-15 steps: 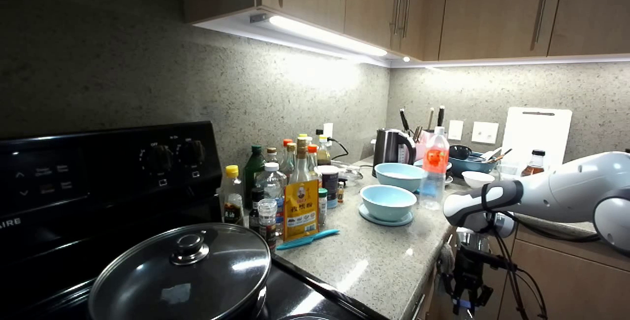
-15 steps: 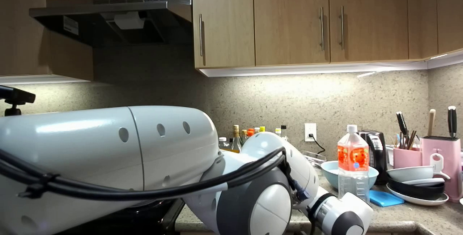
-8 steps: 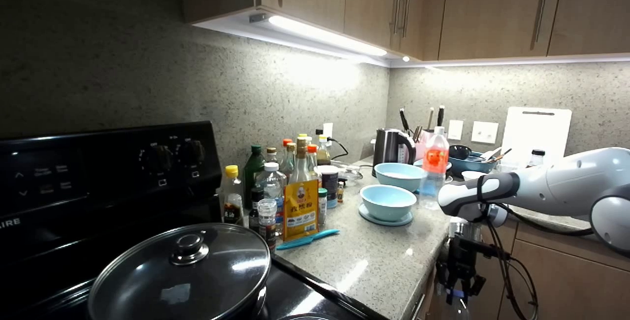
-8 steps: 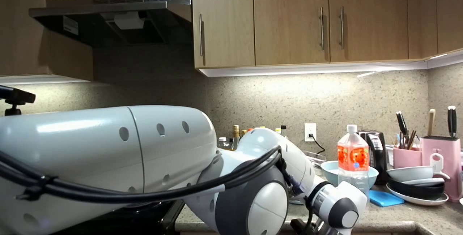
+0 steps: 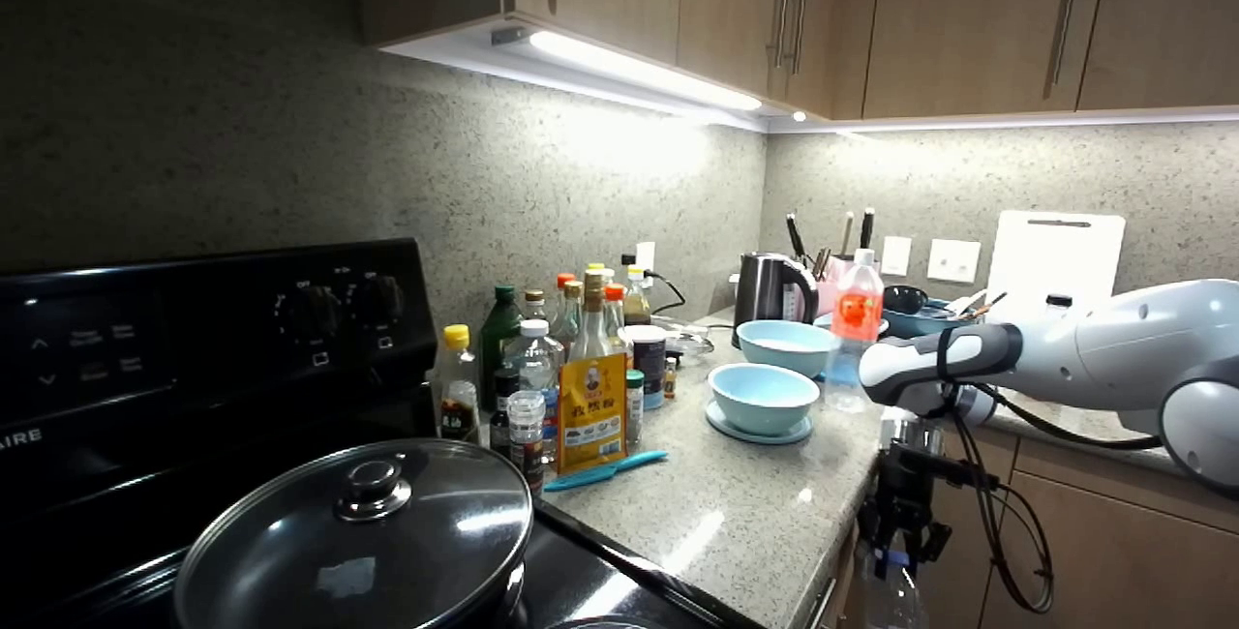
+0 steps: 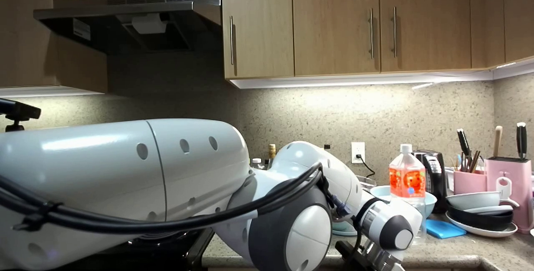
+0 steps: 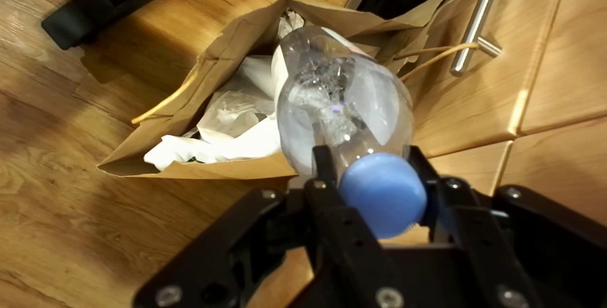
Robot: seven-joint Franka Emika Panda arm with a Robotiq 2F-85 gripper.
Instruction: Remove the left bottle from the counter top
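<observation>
The fingers [image 7: 332, 208] hold the bottle [image 7: 348, 109] tight by its neck. It hangs beneath them, over or partly inside a bag [image 7: 237, 168]; I cannot tell which. The worktop [image 5: 736, 503] is beside the fingers, higher up.

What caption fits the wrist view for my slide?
Gripper holding a bottle near its cap, an open bag below.
</observation>
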